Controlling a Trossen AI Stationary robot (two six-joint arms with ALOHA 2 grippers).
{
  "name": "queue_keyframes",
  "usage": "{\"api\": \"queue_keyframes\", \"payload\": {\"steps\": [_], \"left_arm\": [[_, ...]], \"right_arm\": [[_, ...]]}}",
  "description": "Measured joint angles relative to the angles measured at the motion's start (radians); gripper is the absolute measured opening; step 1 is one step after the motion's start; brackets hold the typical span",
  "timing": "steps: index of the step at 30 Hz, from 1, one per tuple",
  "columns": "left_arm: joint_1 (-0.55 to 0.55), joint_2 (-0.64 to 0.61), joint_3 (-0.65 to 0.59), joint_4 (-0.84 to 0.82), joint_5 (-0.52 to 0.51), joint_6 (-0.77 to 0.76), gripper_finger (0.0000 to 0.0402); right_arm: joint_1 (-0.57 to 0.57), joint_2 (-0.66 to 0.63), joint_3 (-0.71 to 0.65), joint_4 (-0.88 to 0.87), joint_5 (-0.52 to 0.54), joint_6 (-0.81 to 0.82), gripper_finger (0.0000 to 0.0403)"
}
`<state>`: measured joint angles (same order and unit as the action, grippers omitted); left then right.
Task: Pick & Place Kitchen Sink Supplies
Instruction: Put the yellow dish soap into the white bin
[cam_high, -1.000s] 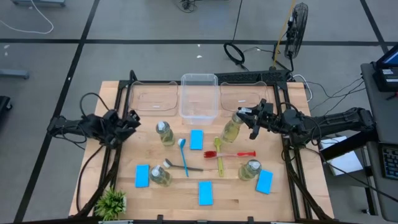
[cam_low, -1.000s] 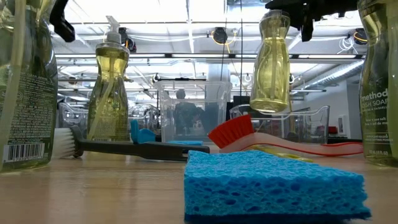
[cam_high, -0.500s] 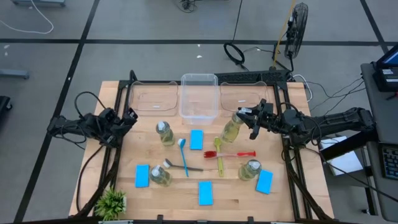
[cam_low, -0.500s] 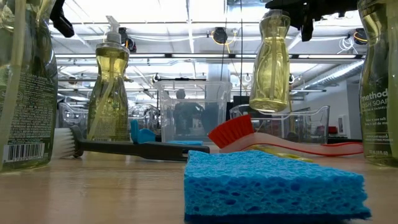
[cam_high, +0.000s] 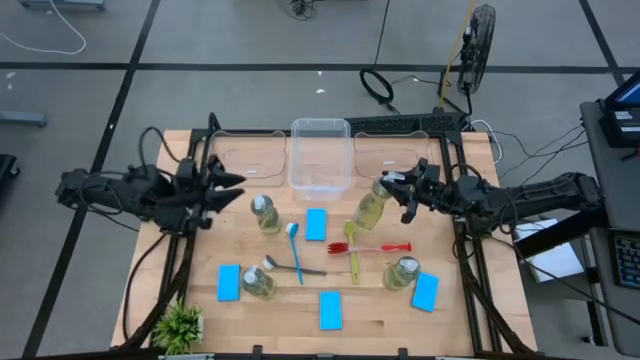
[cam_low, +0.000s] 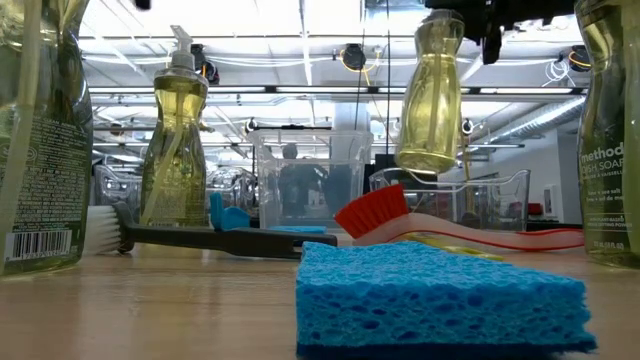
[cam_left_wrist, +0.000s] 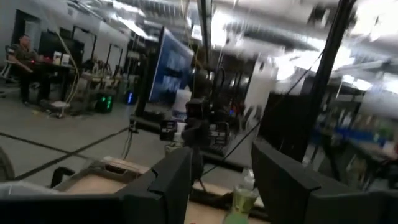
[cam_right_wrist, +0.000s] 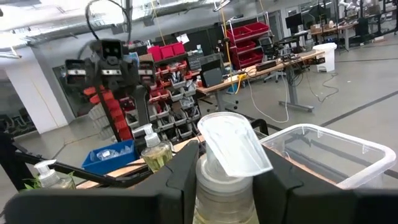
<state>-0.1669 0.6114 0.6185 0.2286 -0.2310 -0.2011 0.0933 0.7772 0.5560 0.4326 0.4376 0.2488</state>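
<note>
My right gripper (cam_high: 393, 188) hangs over the table's right half, shut on a clear bottle of yellow-green liquid (cam_high: 372, 209) that floats above the wood (cam_low: 428, 95). My left gripper (cam_high: 231, 188) is raised over the table's left side, open with nothing between its fingers (cam_left_wrist: 221, 171). Three more bottles stand upright on their bases (cam_high: 265, 213) (cam_high: 257, 282) (cam_high: 402, 272). Blue sponges lie flat (cam_high: 316, 224) (cam_high: 228, 282) (cam_high: 331, 309) (cam_high: 425, 291). Blue (cam_high: 295, 250), red (cam_high: 382, 247), yellow-green (cam_high: 353, 258) and dark-handled (cam_high: 292, 268) brushes lie in the middle. My right gripper pinches the bottle's neck (cam_right_wrist: 225, 182) between its two fingers (cam_right_wrist: 179, 180), just below the white top (cam_right_wrist: 231, 148). The fingers come nearly level from the table's right side. The bottle hangs below them, lifted clear of the table and tilted, its base (cam_low: 420, 160) swung toward the left.
Three clear plastic bins line the far edge: a tall one in the middle (cam_high: 320, 175), low ones to its left (cam_high: 243, 172) and right (cam_high: 388, 150). A small green plant (cam_high: 180, 325) sits at the near left corner. Bare wood shows along the near edge.
My left gripper has risen and reached out toward the table's middle, tipping up to nearly level and rolling a little; it has left the top of the low view. Its fingers stay open. My right gripper and the hanging bottle have stayed put.
</note>
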Motion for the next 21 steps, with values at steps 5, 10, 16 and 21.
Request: {"api": "queue_keyframes", "payload": {"steps": [5,10,16,21], "left_arm": [[0.004,0.22,0.211,-0.121,-0.003,0.075,0.017],[0.041,0.39,0.386,-0.263,-0.011,0.076,0.017],[0.091,0.555,0.54,-0.297,0.06,0.067,0.0171],[0.124,0.679,0.656,-0.376,0.095,0.065,0.0171]], "right_arm": [[0.0,0.042,0.0,0.076,-0.044,0.001,0.0101],[0.0,0.088,0.0,0.137,-0.084,0.002,0.0101],[0.0,0.12,0.0,0.207,-0.132,0.0,0.0101],[0.0,0.125,0.0,0.266,-0.155,-0.006,0.0101]]}}
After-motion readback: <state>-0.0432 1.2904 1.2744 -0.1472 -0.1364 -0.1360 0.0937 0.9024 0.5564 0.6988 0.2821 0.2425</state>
